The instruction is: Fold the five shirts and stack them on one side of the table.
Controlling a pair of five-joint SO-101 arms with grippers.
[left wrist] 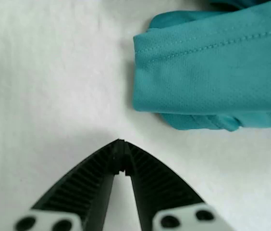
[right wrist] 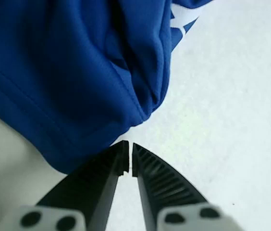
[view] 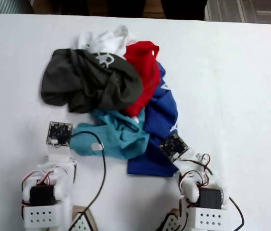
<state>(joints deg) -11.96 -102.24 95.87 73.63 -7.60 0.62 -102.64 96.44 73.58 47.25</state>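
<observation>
High view, entry: heap of five crumpled fabric shirts, unfolded, lying mid-table on the white cloth-covered table; none stacked yet. Hazards, as judged: the layers overlap, so a pull on one hem would likely drag neighbours along or catch two layers at once, and thin knit may slip from a shallow pinch. Left pincer: tips pressed together, holding nothing, near the teal mesh-knit shirt. Right pincer: tips nearly together, empty, at the hem of the royal-blue jersey shirt. Items: dark olive-grey shirt uppermost; white printed shirt beneath it, far side; red shirt between olive and blue; teal and blue touching, nearest the arms.
</observation>
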